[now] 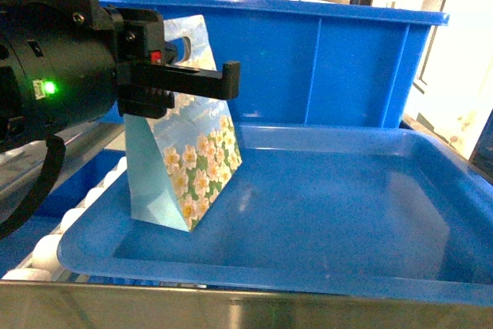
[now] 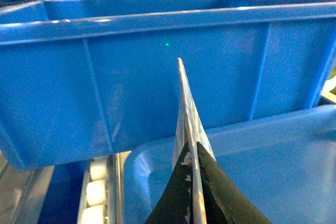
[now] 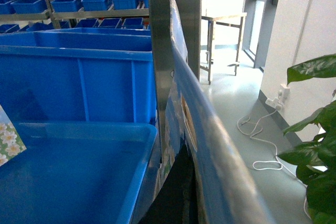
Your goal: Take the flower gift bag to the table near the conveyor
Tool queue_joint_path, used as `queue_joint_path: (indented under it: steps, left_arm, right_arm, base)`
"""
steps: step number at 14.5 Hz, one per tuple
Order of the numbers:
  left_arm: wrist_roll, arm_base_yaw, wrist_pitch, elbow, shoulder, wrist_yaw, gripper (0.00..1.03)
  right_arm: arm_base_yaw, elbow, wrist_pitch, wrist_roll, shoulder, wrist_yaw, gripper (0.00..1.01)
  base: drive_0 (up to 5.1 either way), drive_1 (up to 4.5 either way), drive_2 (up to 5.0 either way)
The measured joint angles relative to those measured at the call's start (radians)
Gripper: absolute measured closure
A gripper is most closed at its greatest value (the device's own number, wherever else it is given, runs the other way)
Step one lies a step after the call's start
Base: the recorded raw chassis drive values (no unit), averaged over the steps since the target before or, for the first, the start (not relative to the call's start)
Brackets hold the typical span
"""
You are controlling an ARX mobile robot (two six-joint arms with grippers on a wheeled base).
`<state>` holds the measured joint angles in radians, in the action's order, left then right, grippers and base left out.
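Blue plastic fills your view. At far left the white rollers of the conveyor [image 1: 54,246] run under the shallow blue tray [image 1: 254,273] (its rim sits just above a steel rail). Your left end effector [image 1: 202,75] is clamped on the top edge of the flower gift bag [image 1: 194,161], which stands tilted in the tray's left end; the left wrist view shows both black fingers [image 2: 173,198] pressed flat against the bag's thin upper edge. Behind the bag stands a deep blue bin [image 1: 323,59]. To the right, your right wrist camera shows a curved printed panel [image 3: 210,145] close to the lens; you cannot tell from it whether that end effector is open or closed.
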<state>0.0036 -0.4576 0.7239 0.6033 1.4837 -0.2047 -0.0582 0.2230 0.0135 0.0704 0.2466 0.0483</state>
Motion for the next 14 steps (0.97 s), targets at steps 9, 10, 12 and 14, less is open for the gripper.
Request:
queue_joint_path:
  steps: [9,10,12,14]
  left_arm:
    - [0.002,0.109,-0.056,-0.162,-0.399,-0.073,1.01]
    - [0.003,0.124,-0.105,-0.198,-0.478,-0.072,1.01]
    - [0.005,0.164,-0.227,-0.238,-0.647,-0.063,1.01]
    - [0.014,0.207,-0.335,-0.258,-0.799,-0.055,1.01]
  right_arm:
    - [0.000,0.000,0.000,0.000,0.000,0.000,0.99]
    - [0.000,0.000,0.000,0.000,0.000,0.000,0.99]
    - [0.000,0.000,0.000,0.000,0.000,0.000,0.99]
    - [0.000,0.000,0.000,0.000,0.000,0.000,0.99]
  base:
    - [0.0,0.00,0.0]
    - [0.0,0.00,0.0]
    - [0.0,0.00,0.0]
    - [0.0,0.00,0.0]
